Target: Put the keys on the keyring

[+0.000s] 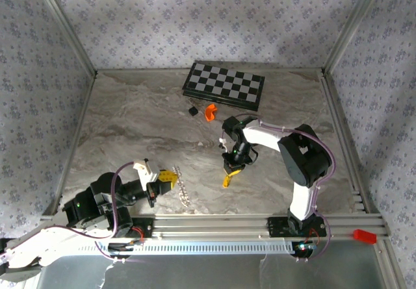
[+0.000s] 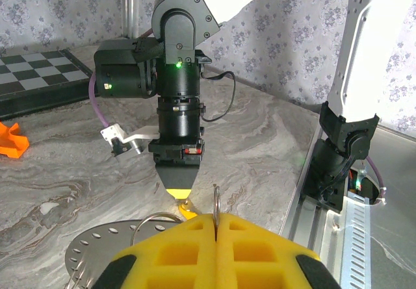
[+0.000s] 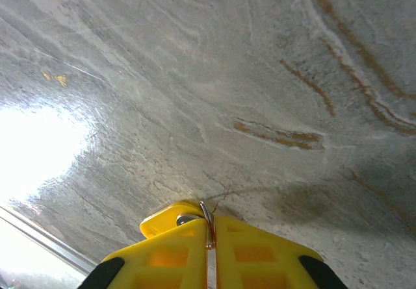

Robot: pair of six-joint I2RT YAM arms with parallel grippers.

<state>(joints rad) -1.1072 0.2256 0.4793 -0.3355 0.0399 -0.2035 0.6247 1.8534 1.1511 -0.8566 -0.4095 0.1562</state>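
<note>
Pinching the keyring (image 2: 216,201) edge-on, the left gripper (image 2: 216,223) has its yellow pads pressed flat together, with only the thin wire of the ring standing up between them. The rest of the ring's metal, a perforated silvery disc (image 2: 97,247) and loose links, hangs in the air at the near left, close to that arm's base. Holding it this way seems meant to steady the limp loop and turn an upright edge towards the other arm.

Well to the right, near the middle of the table, the right gripper (image 3: 209,229) points down at a tilt. Its pads are closed on the key (image 3: 170,219) — the thin metal end is clamped in the seam and the small yellow head pokes out to one side. Whether the key is clear of the marble or touching it I cannot tell. A grip on the metal end with the head left free looks chosen so that the key's hole stays open for threading.

The two pieces lie well apart, so the joining is not yet begun; it will likely call for bringing the key leftward to the ring's exposed edge. The chessboard (image 1: 224,82), orange curved piece (image 1: 210,112) and black cube (image 1: 192,110) sit at the far side, out of the way.
</note>
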